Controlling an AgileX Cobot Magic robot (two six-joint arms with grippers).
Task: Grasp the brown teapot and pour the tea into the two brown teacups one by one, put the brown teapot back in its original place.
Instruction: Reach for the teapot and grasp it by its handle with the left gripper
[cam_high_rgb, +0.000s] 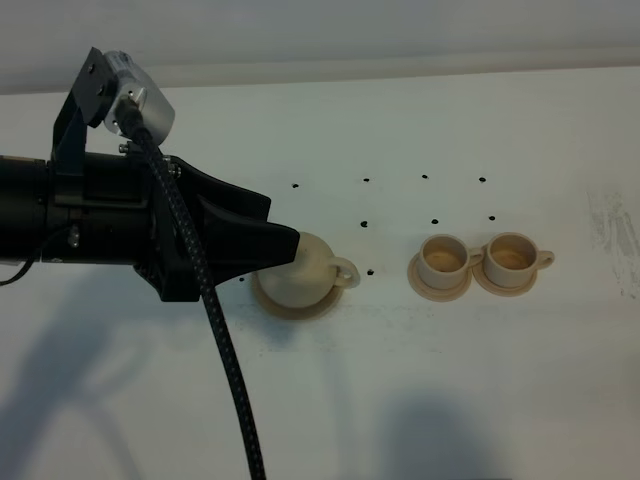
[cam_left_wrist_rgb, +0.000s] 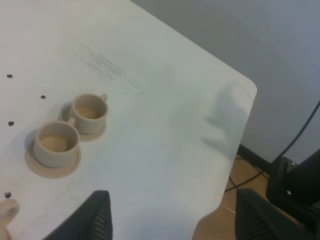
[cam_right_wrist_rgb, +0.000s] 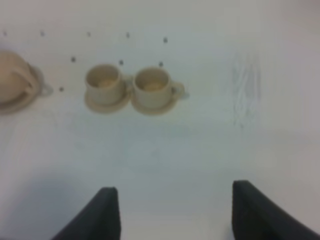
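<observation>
The brown teapot (cam_high_rgb: 312, 266) stands on its wide tan saucer (cam_high_rgb: 283, 306) left of the table's middle, and also shows in the right wrist view (cam_right_wrist_rgb: 12, 82). Part of it is hidden under my left gripper (cam_high_rgb: 285, 248). That gripper is right over the pot's left side, with its fingers wide apart and nothing between them in the left wrist view (cam_left_wrist_rgb: 175, 220). The two brown teacups (cam_high_rgb: 443, 258) (cam_high_rgb: 512, 256) stand side by side on small saucers to the right. Their insides look tan, and I cannot make out any tea. My right gripper (cam_right_wrist_rgb: 175, 215) is open and empty, nearer the front of the table than the cups.
Small black dots (cam_high_rgb: 365, 222) mark the white table behind the crockery. A scuffed patch (cam_high_rgb: 610, 235) lies at the far right. The left arm's braided cable (cam_high_rgb: 230, 370) hangs across the front left. The table's corner (cam_left_wrist_rgb: 247, 87) lies beyond the cups.
</observation>
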